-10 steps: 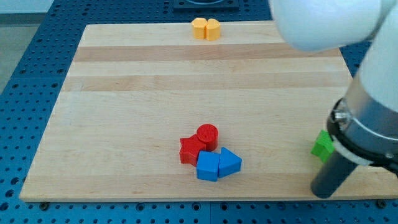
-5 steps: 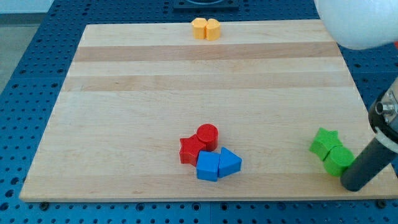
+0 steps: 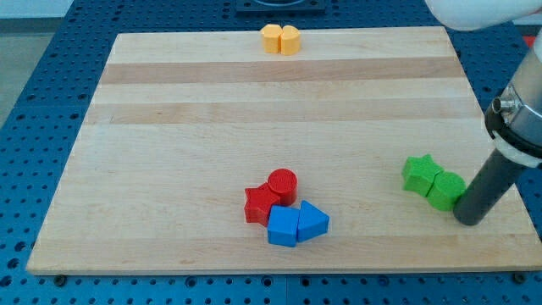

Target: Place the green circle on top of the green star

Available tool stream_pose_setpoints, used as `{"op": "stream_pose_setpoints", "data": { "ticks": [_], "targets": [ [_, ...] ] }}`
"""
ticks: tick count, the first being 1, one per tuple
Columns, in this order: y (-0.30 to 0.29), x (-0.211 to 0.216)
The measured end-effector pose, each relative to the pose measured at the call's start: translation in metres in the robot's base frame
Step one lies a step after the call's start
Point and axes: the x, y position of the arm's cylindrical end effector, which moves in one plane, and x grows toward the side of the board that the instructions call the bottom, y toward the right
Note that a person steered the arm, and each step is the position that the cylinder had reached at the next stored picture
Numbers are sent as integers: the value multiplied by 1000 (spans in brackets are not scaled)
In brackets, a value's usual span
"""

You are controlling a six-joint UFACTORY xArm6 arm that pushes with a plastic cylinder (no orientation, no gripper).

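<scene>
The green circle (image 3: pixel 445 190) sits low on the right side of the wooden board (image 3: pixel 254 144), close to the board's right edge. It is a round, squat block lying flat, so it has no long axis and points no particular way. Its upper-left side touches the green star (image 3: pixel 420 173), which lies flat beside it; taken as a pair, the two run on a slant from upper left down to lower right. The circle is next to the star, not on top of it.

My tip (image 3: pixel 468 221) is just to the lower right of the circle, right against it or nearly so; I cannot tell whether they touch. The rod is a plain dark stick slanting up toward the right edge of the frame, with nothing to open or close and nothing held.

Toward the bottom middle, well apart from the greens, a red circle (image 3: pixel 283 184), a red star (image 3: pixel 261 204), a blue cube-like block (image 3: pixel 283 226) and a blue triangle (image 3: pixel 312 221) huddle together. At the top edge, two orange-yellow blocks (image 3: pixel 280 39) stand side by side, touching.
</scene>
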Motion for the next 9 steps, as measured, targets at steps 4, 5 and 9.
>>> {"op": "stream_pose_setpoints", "data": {
  "ticks": [4,5,9],
  "targets": [
    [-46,-31],
    [-48,-32],
    [-16,-47]
  ]
}}
